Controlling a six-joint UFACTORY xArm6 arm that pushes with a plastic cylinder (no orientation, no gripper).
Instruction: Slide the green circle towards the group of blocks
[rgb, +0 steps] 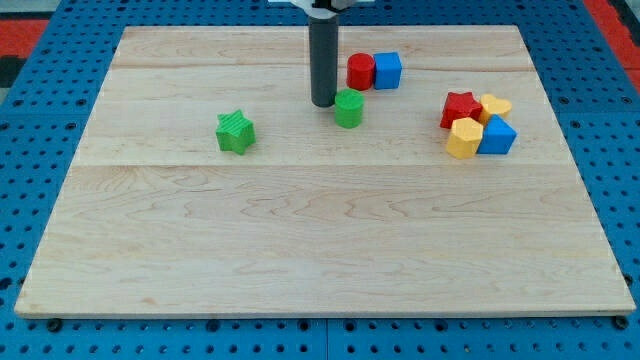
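- Pincer there is none: the arm ends in a straight dark rod, so nothing opens, closes or grips; my tip stands on the board just at the view's left of the green circle, touching it or very nearly so, I cannot tell which.
- Taking the green circle as landmark: it sits on the wooden board in the upper middle, and my tip is level with its upper half on its left flank.
- Just above and to the right of the green circle stand a red cylinder and a blue cube, touching each other, near the circle but apart from it.
- Well to the right of the green circle, and about level with it, lies the group of four: a red star, a yellow heart, a yellow block and a blue block, packed together.
- Well to the left of the green circle, slightly lower, a green star stands alone.
- Step in hand, as I judge it: my tip is set behind the circle, ready for the push towards the group.
- The next move calls for a steady slide to the view's right, a touch downward, through the circle's centre so it does not roll off the tip, and passing below the red cylinder and blue cube.
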